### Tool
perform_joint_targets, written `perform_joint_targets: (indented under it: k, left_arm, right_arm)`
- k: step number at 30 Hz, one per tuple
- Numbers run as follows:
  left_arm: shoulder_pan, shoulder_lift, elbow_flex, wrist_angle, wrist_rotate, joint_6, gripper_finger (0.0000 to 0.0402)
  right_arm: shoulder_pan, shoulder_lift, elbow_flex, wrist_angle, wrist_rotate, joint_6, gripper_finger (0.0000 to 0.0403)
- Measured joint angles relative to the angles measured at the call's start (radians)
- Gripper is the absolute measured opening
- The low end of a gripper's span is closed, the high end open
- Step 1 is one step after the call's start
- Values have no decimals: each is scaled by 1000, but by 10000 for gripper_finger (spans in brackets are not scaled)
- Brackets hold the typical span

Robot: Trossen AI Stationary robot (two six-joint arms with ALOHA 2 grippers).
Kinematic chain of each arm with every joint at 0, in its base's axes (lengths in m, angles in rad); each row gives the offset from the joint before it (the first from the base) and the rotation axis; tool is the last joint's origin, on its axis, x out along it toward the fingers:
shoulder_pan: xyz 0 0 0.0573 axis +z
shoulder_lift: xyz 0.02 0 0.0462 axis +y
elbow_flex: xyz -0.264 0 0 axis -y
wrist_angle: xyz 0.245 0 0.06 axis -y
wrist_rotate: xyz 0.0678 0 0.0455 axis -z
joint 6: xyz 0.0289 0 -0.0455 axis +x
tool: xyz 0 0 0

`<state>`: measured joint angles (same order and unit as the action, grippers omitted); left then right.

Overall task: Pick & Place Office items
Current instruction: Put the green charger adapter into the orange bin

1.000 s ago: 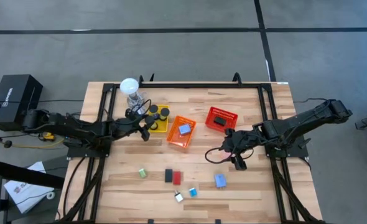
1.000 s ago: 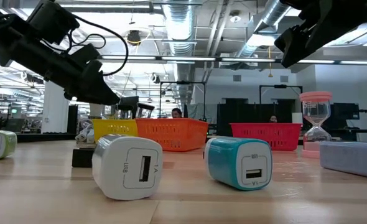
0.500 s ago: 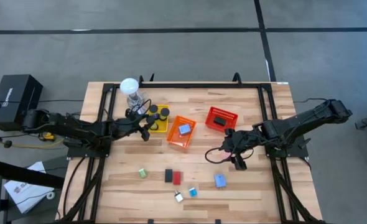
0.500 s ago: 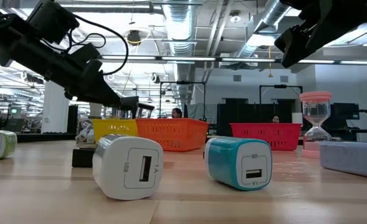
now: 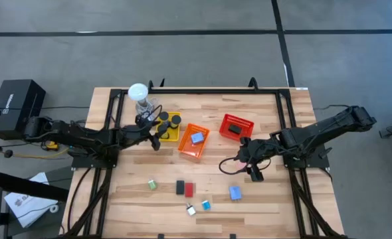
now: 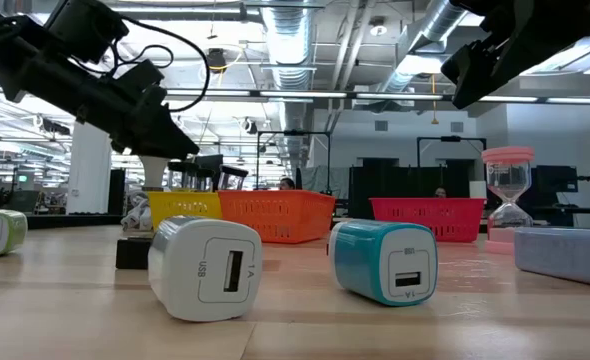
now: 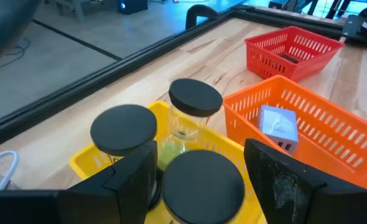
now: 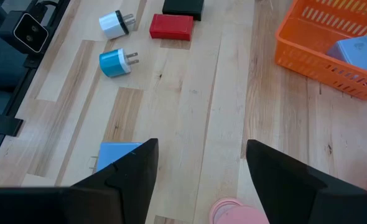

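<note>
Three black-lidded clear jars (image 7: 196,112) stand in the yellow mesh basket (image 5: 172,132).
The left gripper (image 7: 199,168) hovers just above them, fingers spread wide and empty; the right gripper (image 8: 199,165), likewise wide and empty, hangs over bare wood near a light-blue block (image 8: 118,154).

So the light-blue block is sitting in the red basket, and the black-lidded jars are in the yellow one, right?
Not quite. The light-blue block sits in the orange basket, not the red one; the high view and the left wrist view both show it there. The red basket holds a dark flat item instead. The black-lidded jars are indeed in the yellow basket.
</note>
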<state>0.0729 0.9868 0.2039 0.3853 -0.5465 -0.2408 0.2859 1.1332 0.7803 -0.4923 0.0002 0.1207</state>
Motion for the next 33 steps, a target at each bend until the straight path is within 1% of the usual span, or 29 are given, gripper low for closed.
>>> perform_joint_targets:
  k: [7, 10, 16, 20, 28, 33]
  left_arm:
    - [0, -1, 0, 1, -5, 1, 235]
    - [0, -17, 0, 7, -6, 27, 235]
    - [0, -81, 21, 7, -5, 53, 235]
    - [-12, -123, 26, 7, 23, 64, 235]
    - [-90, -151, 26, 7, 28, 65, 233]
    - [-190, -145, 29, 10, 29, 67, 233]
  right_arm:
    - [0, 0, 0, 1, 0, 0, 235]
    - [0, 0, 0, 5, 0, 0, 235]
    - [0, 0, 0, 8, 0, 0, 235]
    - [0, 0, 0, 8, 0, 1, 235]
    - [0, 0, 0, 11, 0, 0, 235]
    - [0, 0, 0, 42, 0, -46, 235]
